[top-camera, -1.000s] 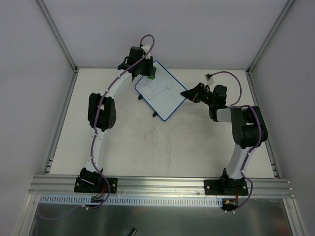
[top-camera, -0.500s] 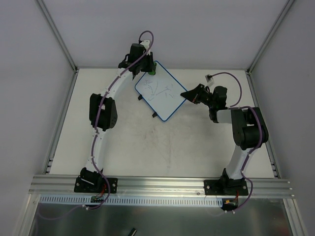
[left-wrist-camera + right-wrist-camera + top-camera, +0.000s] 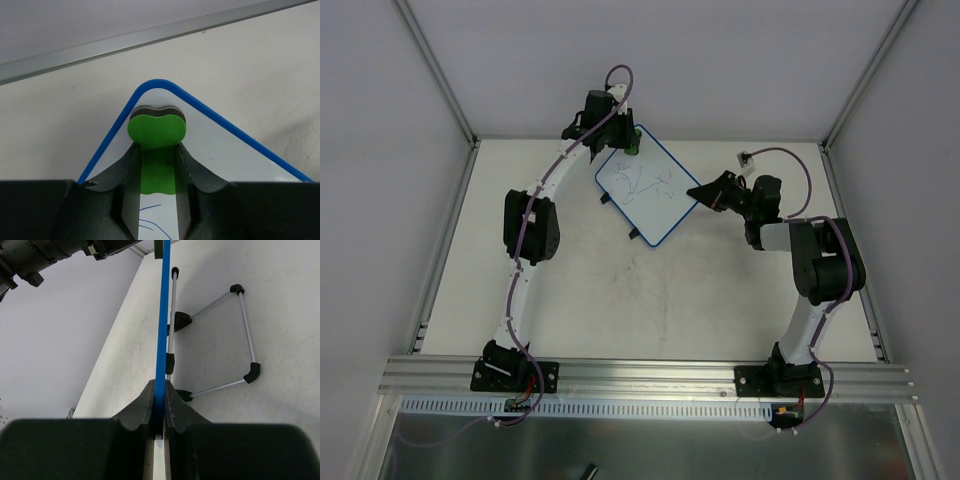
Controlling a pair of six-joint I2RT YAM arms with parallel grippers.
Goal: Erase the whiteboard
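Observation:
The whiteboard (image 3: 646, 185), white with a thin blue frame and thin dark scribbles, lies tilted near the back middle of the table. My left gripper (image 3: 625, 142) is shut on the green eraser (image 3: 157, 131), which presses on the board's far corner (image 3: 150, 90). My right gripper (image 3: 701, 192) is shut on the board's right edge; in the right wrist view the blue frame (image 3: 162, 315) runs edge-on between the fingers (image 3: 145, 407). Blue scribble lines show between the left fingers.
The board's wire stand with black end caps (image 3: 240, 335) shows under it in the right wrist view. An aluminium rail (image 3: 650, 375) runs along the table's near edge. Grey walls close the back and sides (image 3: 650, 60).
My left gripper has slid the eraser a little toward the board's far corner. The right arm and the board have stayed put.

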